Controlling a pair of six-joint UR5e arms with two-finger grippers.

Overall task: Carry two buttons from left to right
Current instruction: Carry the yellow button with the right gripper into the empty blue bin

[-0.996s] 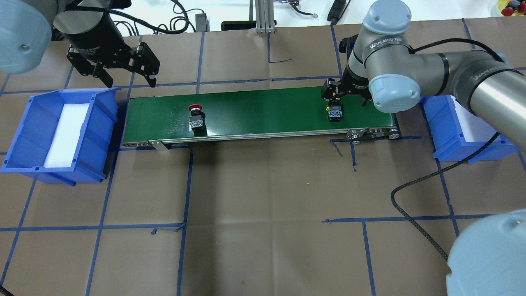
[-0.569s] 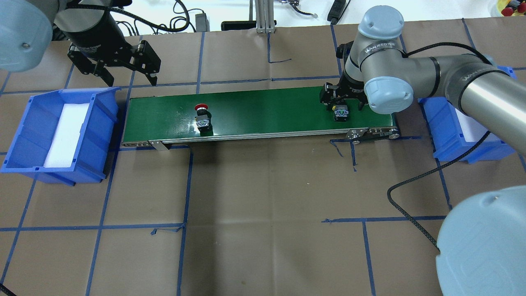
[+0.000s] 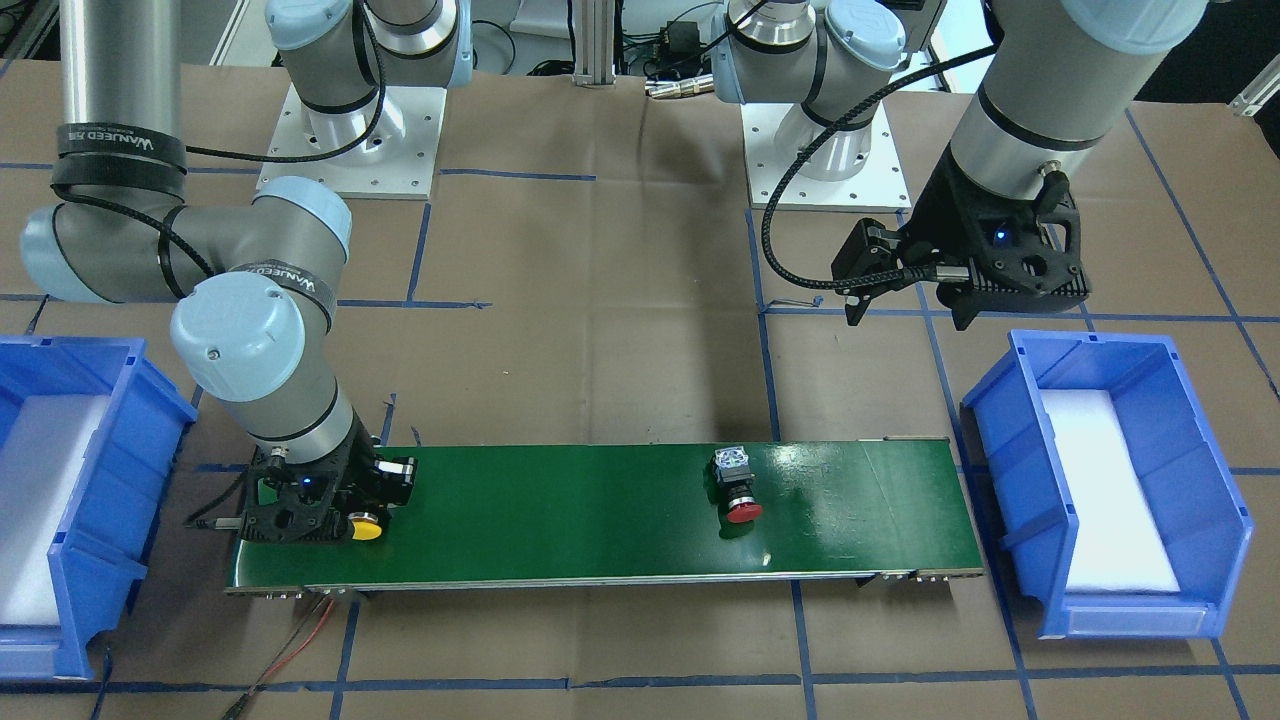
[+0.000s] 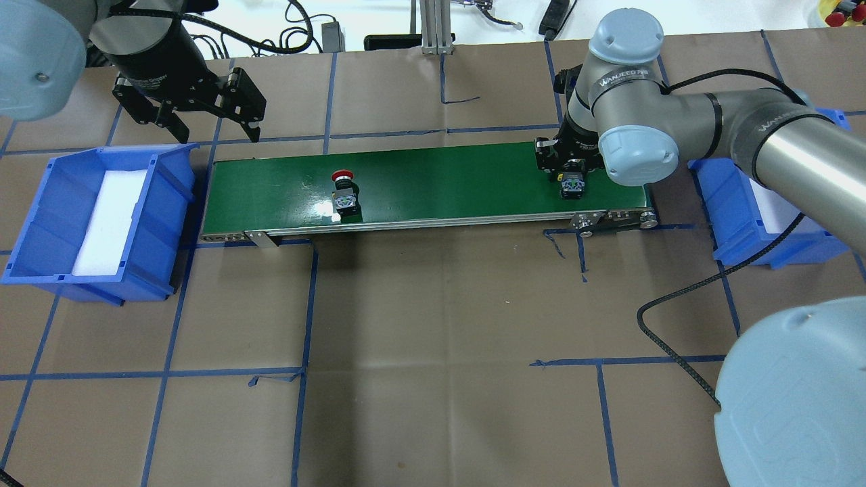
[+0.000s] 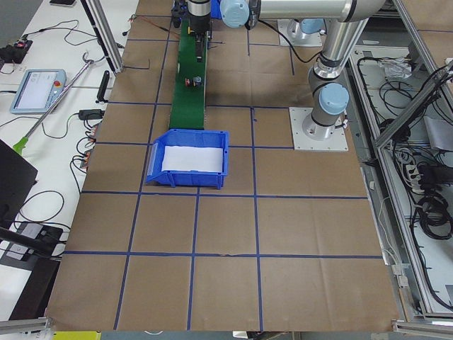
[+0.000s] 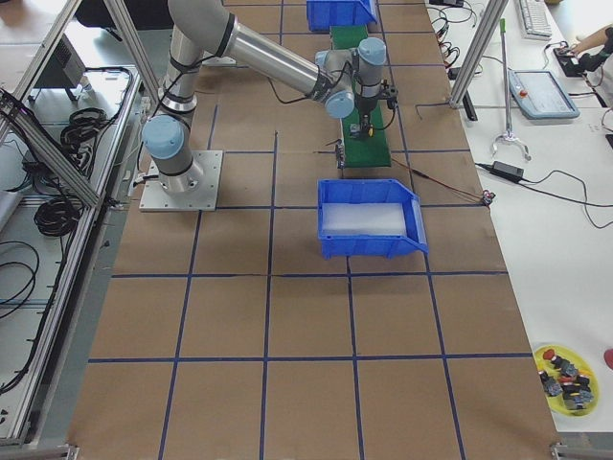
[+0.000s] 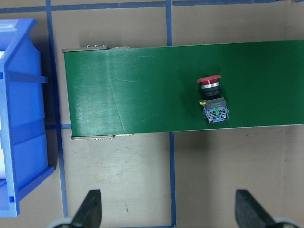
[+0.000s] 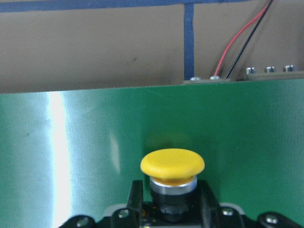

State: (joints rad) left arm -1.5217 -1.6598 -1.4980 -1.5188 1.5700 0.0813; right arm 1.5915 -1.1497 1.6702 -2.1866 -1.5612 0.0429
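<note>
Green belt (image 4: 440,179) ends by right bin (image 4: 744,237), so right gripper (image 4: 567,168) straddles yellow button (image 4: 573,184) there, clamp unclear; red button (image 4: 344,193) waits left of mid-belt; left gripper (image 4: 216,132) idles wide open.

Bright, even light, glare on belt (image 8: 152,123)

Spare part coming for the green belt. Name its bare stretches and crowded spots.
Bare: the green belt from its end by the left bin to the red button, and from there to the yellow button. Crowded: the right end, where the right end effector flanks the yellow button.
</note>
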